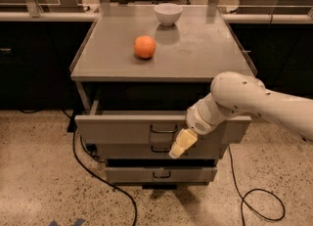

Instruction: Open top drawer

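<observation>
The top drawer (117,128) is the widest grey metal drawer of the cabinet. It stands pulled out, and a dark gap shows behind its front under the cabinet top (200,49). Its small dark bail handle (164,128) sits at the middle of the front panel. My gripper (179,146), yellowish at the tip of a white arm (244,100), hangs just below and right of that handle, in front of the second drawer (127,150). I cannot tell whether it touches the handle.
An orange (145,47) and a white bowl (167,13) sit on the cabinet top. A third, lowest drawer (132,174) is below. Black cables (98,176) trail on the speckled floor left and right (259,205) of the cabinet. Dark counters stand behind.
</observation>
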Motion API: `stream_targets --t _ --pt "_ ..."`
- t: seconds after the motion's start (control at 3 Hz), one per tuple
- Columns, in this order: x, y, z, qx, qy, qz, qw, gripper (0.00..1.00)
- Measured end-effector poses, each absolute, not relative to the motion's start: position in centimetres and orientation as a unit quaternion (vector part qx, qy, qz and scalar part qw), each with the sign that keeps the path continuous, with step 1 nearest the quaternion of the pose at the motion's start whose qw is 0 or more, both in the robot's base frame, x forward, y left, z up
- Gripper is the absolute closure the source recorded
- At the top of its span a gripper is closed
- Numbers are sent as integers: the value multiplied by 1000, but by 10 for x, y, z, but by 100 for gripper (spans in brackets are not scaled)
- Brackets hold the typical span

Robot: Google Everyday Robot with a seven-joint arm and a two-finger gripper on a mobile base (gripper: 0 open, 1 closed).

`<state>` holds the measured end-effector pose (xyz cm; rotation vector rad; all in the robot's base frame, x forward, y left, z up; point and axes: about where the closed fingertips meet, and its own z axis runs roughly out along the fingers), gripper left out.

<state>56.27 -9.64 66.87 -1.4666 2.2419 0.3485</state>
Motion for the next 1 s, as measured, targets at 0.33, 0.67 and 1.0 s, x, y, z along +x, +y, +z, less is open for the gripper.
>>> stream_targets --t 0.33,0.67,1.0 --pt "563 -96 669 -530 810 126 218 0" --pt "550 -94 661 -536 807 129 211 0" --pt "500 -107 680 -535 813 128 192 0"
